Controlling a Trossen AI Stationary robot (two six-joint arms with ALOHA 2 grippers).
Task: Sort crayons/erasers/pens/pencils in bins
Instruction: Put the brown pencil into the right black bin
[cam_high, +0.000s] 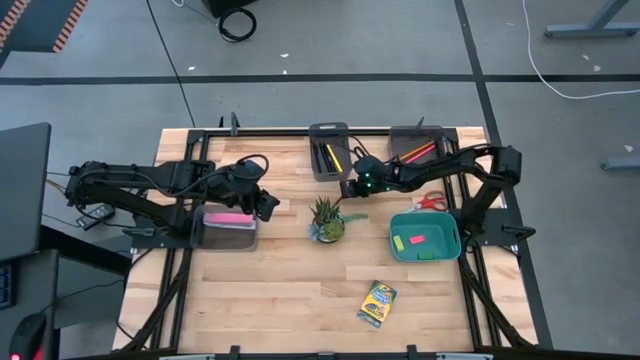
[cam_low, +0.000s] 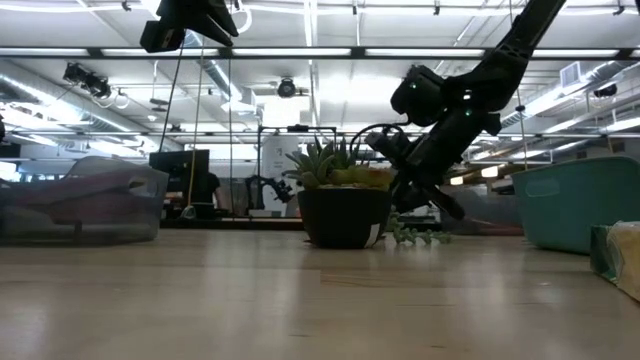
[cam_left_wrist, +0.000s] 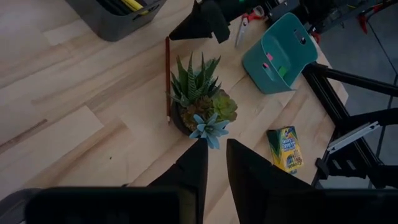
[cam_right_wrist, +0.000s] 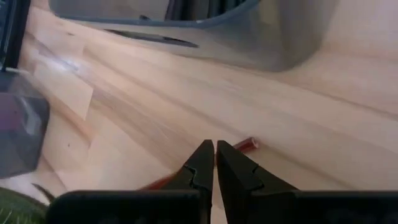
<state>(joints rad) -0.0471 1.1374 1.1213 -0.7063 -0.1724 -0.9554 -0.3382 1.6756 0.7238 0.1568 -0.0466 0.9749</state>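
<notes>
The worktop (cam_high: 300, 290) is pale, smooth-grained wood. The teal bin (cam_high: 425, 240) looks like matt plastic, and the crayon box (cam_high: 377, 304) is glossy printed cardboard.

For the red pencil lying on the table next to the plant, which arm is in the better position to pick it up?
Probably the right. The right gripper hangs directly above the red pencil, beside the dark bin. The left gripper is at the grey bin, beyond the plant.
</notes>
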